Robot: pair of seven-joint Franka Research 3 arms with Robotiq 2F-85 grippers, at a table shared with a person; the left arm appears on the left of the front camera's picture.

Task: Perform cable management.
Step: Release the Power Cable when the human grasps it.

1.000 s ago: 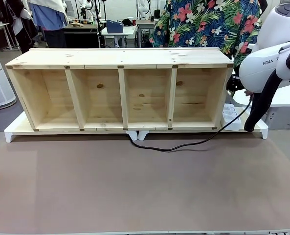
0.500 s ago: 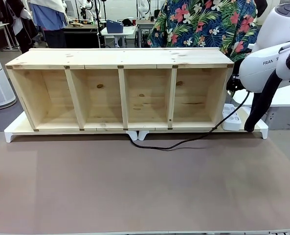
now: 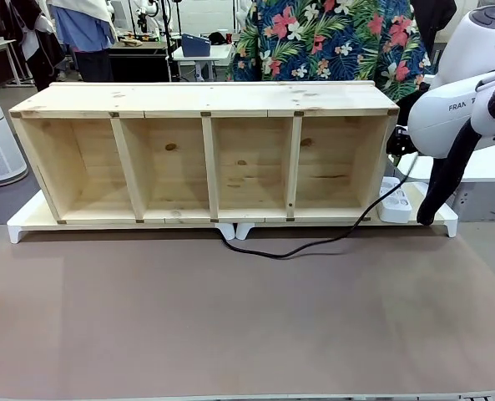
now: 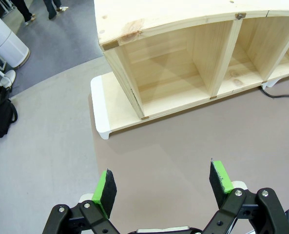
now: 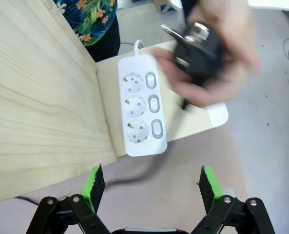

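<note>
The cable (image 3: 314, 244) lies on the brown mat (image 3: 247, 326) in front of the shelf (image 3: 205, 150). It starts under the middle of the shelf, curves along the mat, then climbs up to the right past the shelf's right end. Look at the right wrist view: its black plug (image 5: 195, 46) is up in the air, held in the person's hand (image 5: 207, 58). The hand is blurry, so it is moving. It is above and just beside the white strip (image 5: 140, 107).

You can see what changed. A second ago the cable rose steeply past the strip toward the right arm. Now it still rises steeply there, but a little further to the left. The person in the flower shirt (image 3: 322, 42) has stepped to the left behind the shelf.

Your right arm (image 3: 452, 109) has not moved. It hangs at the shelf's right end, pointing down at the strip. Its gripper (image 5: 153, 187) is wide open and holds nothing.

Your left gripper (image 4: 164, 183) is wide open too, and empty. It hovers over the mat, in front of the shelf's left end.
</note>
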